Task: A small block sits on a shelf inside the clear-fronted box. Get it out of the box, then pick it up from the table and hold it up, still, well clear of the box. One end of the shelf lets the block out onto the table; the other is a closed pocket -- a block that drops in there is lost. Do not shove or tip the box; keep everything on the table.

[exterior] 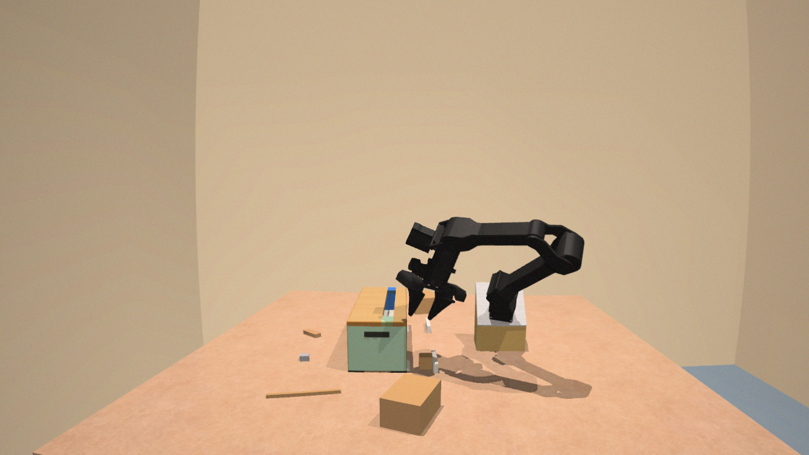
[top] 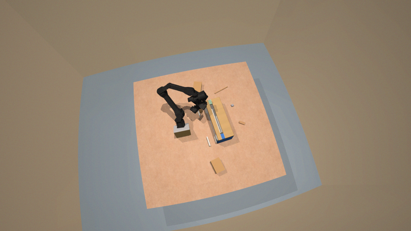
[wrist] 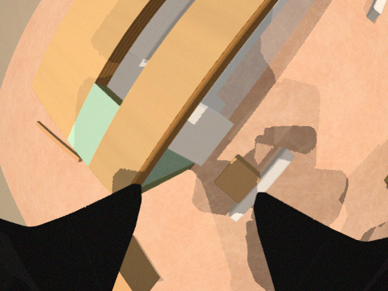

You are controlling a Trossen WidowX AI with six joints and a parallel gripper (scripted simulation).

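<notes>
A small brown block point(exterior: 425, 361) point(wrist: 238, 179) lies on the table outside the box, off the clear front near the green end. It is against or very close to a white strip point(exterior: 435, 363) point(wrist: 276, 174). The box point(top: 227, 120) point(exterior: 377, 353) point(wrist: 182, 69) stands upright, with a wooden top, a long slot, a green end and a blue end. My gripper point(top: 198, 109) point(exterior: 420, 316) point(wrist: 199, 197) is open and empty, above the table beside the box's front. One finger is close to the box's top edge in the wrist view; whether it touches is unclear. The arm mostly hides the block in the top view.
A large brown block point(top: 197, 85) point(exterior: 404, 416) lies beyond the green end, another point(top: 218, 165) beyond the blue end. A second white strip point(top: 208, 141) point(exterior: 428, 325) lies before the box. Behind it are a thin stick point(top: 221, 89) point(exterior: 303, 394), a grey cube point(top: 232, 105) and a small brown piece point(top: 241, 123).
</notes>
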